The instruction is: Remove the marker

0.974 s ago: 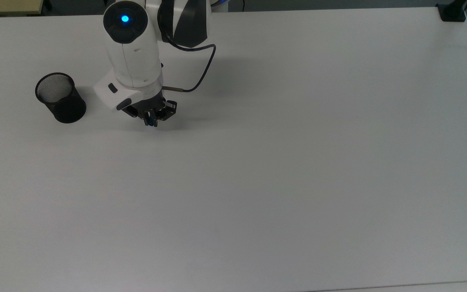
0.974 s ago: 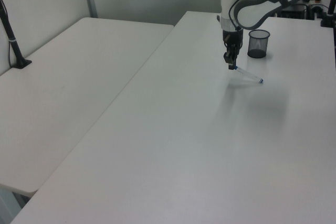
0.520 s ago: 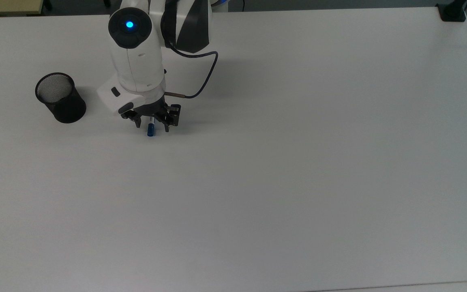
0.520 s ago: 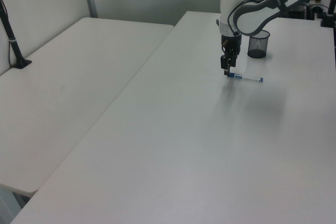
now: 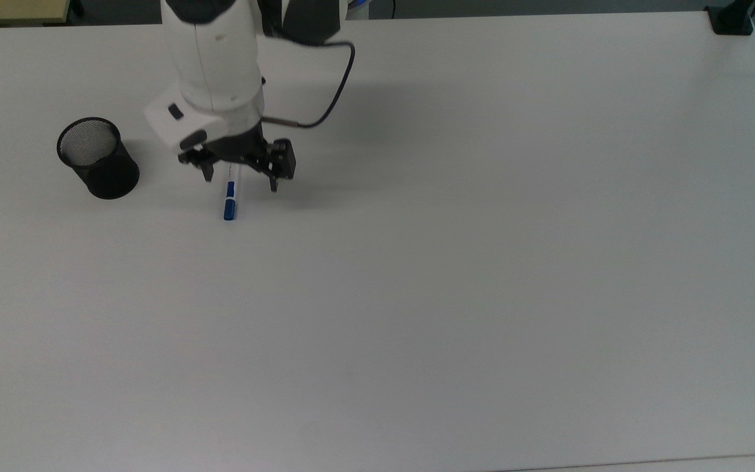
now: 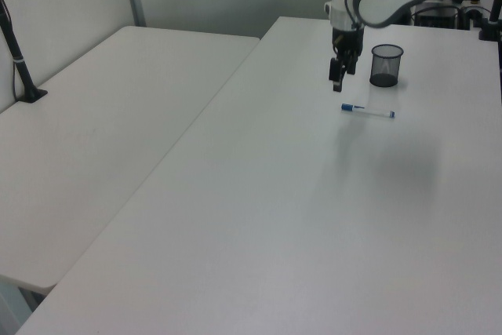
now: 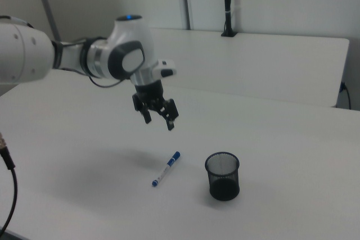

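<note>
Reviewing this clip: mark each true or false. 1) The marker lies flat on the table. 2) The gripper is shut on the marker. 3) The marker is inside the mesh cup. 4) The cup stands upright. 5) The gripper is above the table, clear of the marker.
1) The marker lies flat on the table: true.
2) The gripper is shut on the marker: false. Its fingers are spread open and hold nothing.
3) The marker is inside the mesh cup: false. It lies on the table beside the cup, apart from it.
4) The cup stands upright: true, with its open mouth up.
5) The gripper is above the table, clear of the marker: true. The right view shows open space between them.
</note>
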Motion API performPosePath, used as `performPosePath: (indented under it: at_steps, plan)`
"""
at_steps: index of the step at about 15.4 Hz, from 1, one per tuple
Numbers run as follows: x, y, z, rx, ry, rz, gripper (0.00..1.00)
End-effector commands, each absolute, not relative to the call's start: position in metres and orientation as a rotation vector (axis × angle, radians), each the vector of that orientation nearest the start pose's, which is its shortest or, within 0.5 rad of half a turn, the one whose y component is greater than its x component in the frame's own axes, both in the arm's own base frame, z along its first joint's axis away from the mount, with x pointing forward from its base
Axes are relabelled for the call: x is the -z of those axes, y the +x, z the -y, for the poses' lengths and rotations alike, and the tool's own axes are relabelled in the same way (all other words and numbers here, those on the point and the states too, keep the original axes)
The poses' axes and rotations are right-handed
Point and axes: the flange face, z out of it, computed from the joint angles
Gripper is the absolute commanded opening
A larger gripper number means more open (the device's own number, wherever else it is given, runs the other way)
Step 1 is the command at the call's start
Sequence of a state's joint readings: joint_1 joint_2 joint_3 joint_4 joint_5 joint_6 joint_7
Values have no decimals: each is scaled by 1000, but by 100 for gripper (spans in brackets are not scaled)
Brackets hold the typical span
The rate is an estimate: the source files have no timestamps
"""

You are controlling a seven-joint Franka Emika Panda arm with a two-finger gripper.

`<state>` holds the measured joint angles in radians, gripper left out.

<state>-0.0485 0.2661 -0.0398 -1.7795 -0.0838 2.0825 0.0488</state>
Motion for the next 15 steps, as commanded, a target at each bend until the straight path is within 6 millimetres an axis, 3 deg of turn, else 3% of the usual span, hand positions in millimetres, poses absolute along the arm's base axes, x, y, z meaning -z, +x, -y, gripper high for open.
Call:
performPosePath:
  at_steps: [1, 4, 7, 11, 15]
  plan:
    - [-504, 603, 54, 42, -3213, -215, 100]
    - [-569, 568, 57, 78, -3189, -246, 100]
    - [-611, 533, 55, 67, -3124, -277, 100]
    - [-629, 511, 53, 25, -3098, -282, 100]
    - [-623, 523, 55, 72, -3104, -250, 100]
